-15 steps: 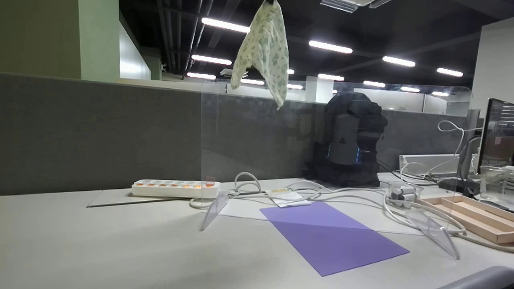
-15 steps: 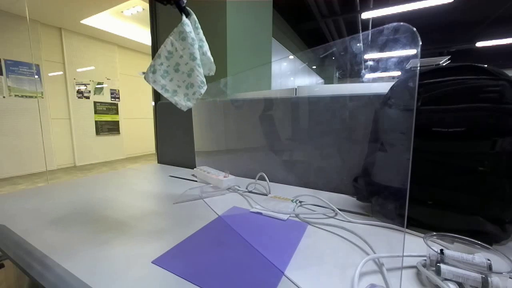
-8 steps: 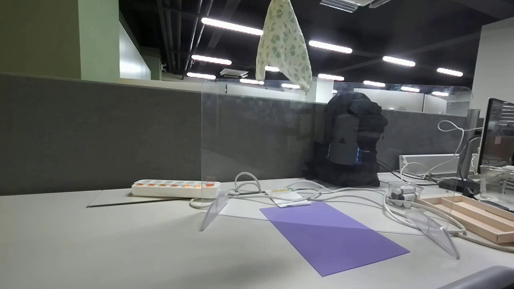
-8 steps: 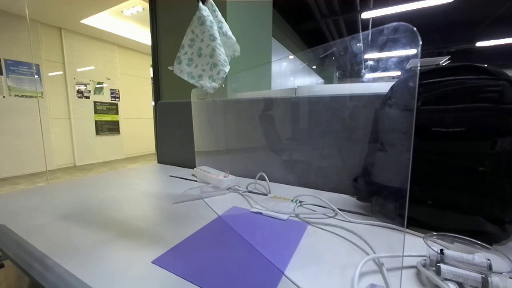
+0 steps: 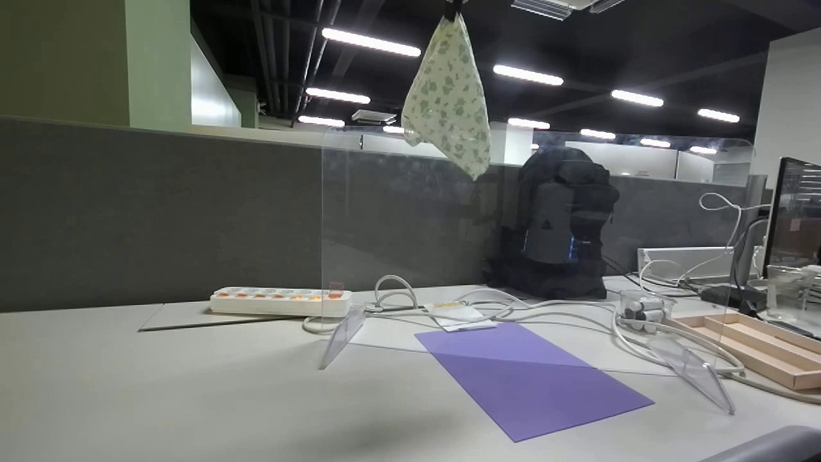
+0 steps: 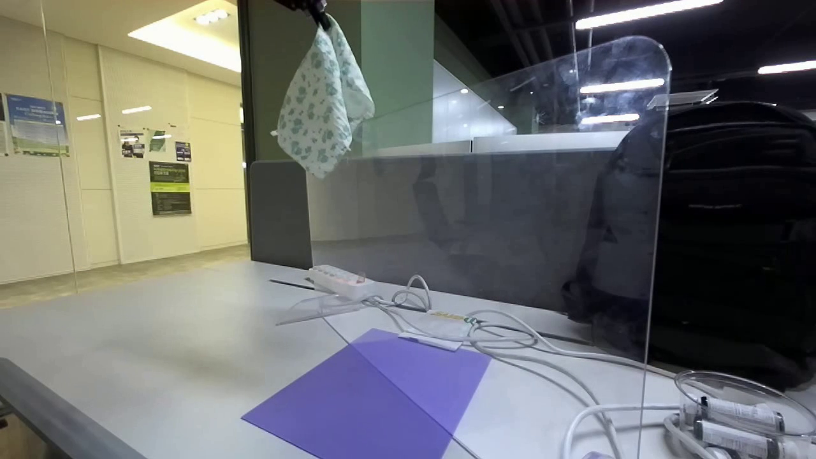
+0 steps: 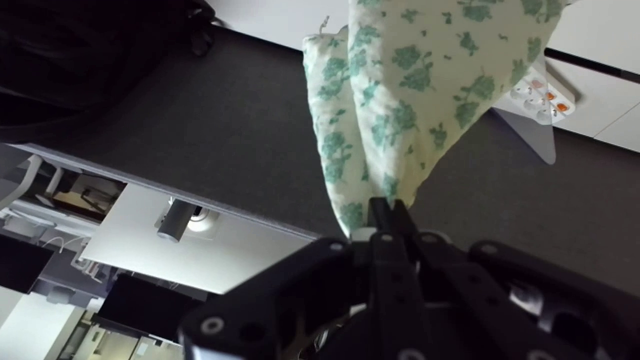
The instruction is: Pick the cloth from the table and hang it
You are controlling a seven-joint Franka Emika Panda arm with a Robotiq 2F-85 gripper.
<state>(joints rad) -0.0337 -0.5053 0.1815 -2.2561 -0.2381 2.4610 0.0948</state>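
Observation:
The cloth (image 5: 449, 96) is pale cream with a green floral print. It hangs in the air from my gripper (image 5: 453, 14), high above the light grey-white table (image 5: 211, 391). An exterior view also shows the cloth (image 6: 315, 105) hanging in folds below the gripper (image 6: 324, 21), near the upper left end of the clear panel (image 6: 497, 197). In the wrist view the black fingertips (image 7: 389, 204) are close together, pinching a gathered part of the cloth (image 7: 425, 75). Its lower part runs out of the top of the wrist view. Whether it touches the panel cannot be told.
The clear panel stands upright on feet (image 5: 343, 337) across the table. A purple sheet (image 5: 532, 378) lies under it. A power strip (image 5: 279, 301), white cables, a dark backpack (image 5: 558, 224), a wooden tray (image 5: 757, 346) and a grey partition (image 5: 160, 218) are at the back and side.
Over the last second my gripper and the cloth have moved to the right in both exterior views. They rose, then came down again during the last half second. The cloth has stayed in the gripper.

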